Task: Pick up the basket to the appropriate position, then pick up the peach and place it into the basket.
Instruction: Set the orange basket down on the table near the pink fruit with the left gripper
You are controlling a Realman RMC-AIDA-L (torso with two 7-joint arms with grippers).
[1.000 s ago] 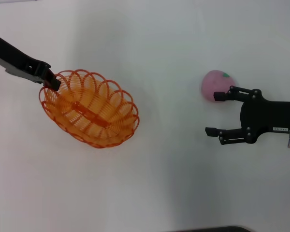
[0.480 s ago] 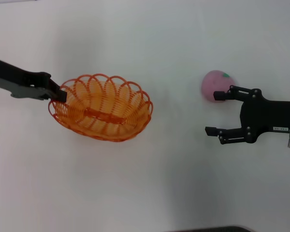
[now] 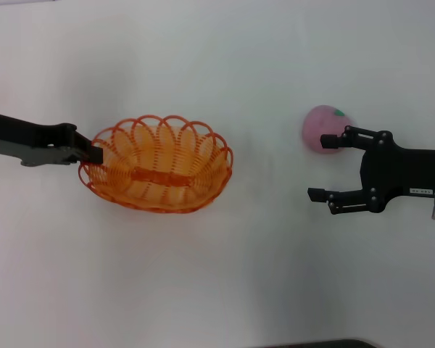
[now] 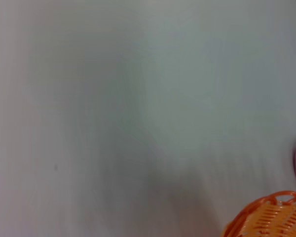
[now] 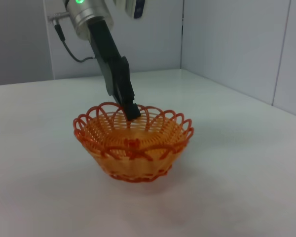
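The orange basket (image 3: 203, 190) lies left of the table's middle, level and with nothing inside. My left gripper (image 3: 93, 152) comes in from the left and is shut on the basket's left rim. The right wrist view shows the same basket (image 5: 133, 153) with the left gripper (image 5: 131, 111) pinching its far rim. A slice of the basket (image 4: 271, 217) shows in the left wrist view. The pink peach (image 3: 320, 125) rests on the table at the right. My right gripper (image 3: 320, 167) is open just in front of it, its far fingertip (image 3: 328, 141) overlapping the peach.
The white table (image 3: 261, 261) spreads bare between the basket and the peach. A dark edge shows at the bottom of the head view. Grey wall panels (image 5: 227, 39) stand behind the table in the right wrist view.
My left gripper has swung the basket round and carried it to the right, from tilted at the far left to level nearer the middle. The right arm and peach stayed put.
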